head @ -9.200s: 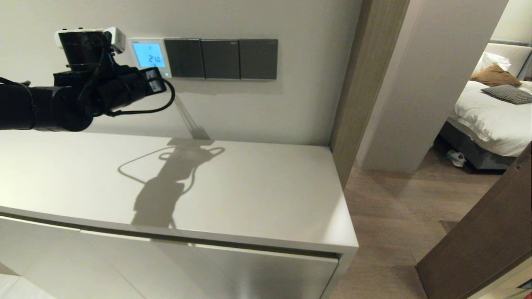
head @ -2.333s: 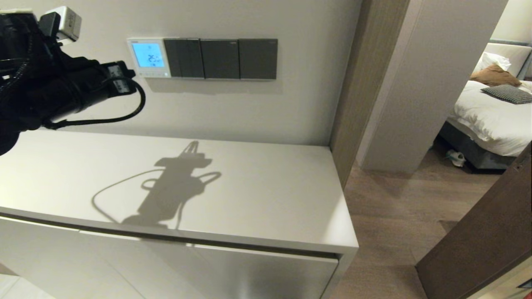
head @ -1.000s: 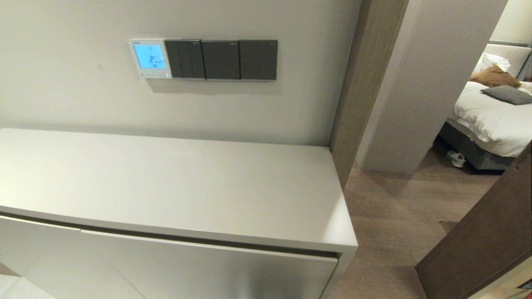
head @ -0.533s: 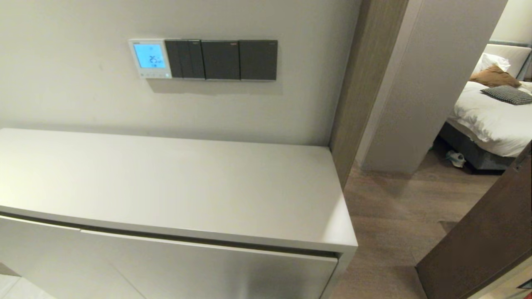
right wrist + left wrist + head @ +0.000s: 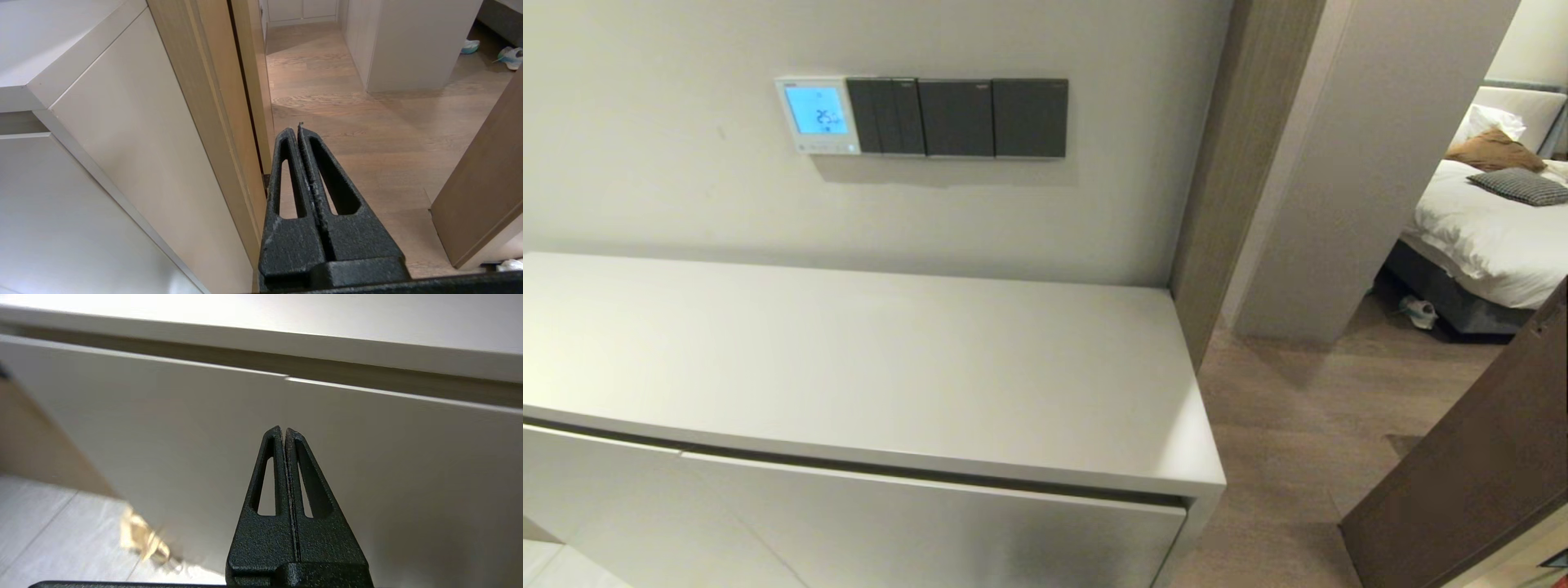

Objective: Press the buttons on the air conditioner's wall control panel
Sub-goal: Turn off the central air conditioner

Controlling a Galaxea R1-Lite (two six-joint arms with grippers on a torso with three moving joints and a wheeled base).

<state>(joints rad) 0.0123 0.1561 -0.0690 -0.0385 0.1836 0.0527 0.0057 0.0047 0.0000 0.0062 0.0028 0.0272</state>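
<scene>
The white wall control panel (image 5: 817, 114) hangs on the wall above the cabinet, its screen lit blue with digits. Its row of tiny white buttons (image 5: 821, 147) runs along its bottom edge. Neither arm shows in the head view. My left gripper (image 5: 284, 430) is shut and empty, low in front of the cabinet's white door fronts. My right gripper (image 5: 295, 130) is shut and empty, low beside the cabinet's right end, over the wooden floor. The panel does not show in either wrist view.
Three dark grey switch plates (image 5: 957, 117) sit right of the panel. A white cabinet (image 5: 849, 367) stands below. A wooden door frame (image 5: 1225, 163) is at its right. A doorway leads to a bed (image 5: 1486, 220). A brown door (image 5: 1478, 457) stands at the right.
The left arm, earlier raised with its tip at the panel's bottom edge, drew back left and dropped out of the head view. The screen reading changed from 24 to 25. Only the left arm moved in the last second.
</scene>
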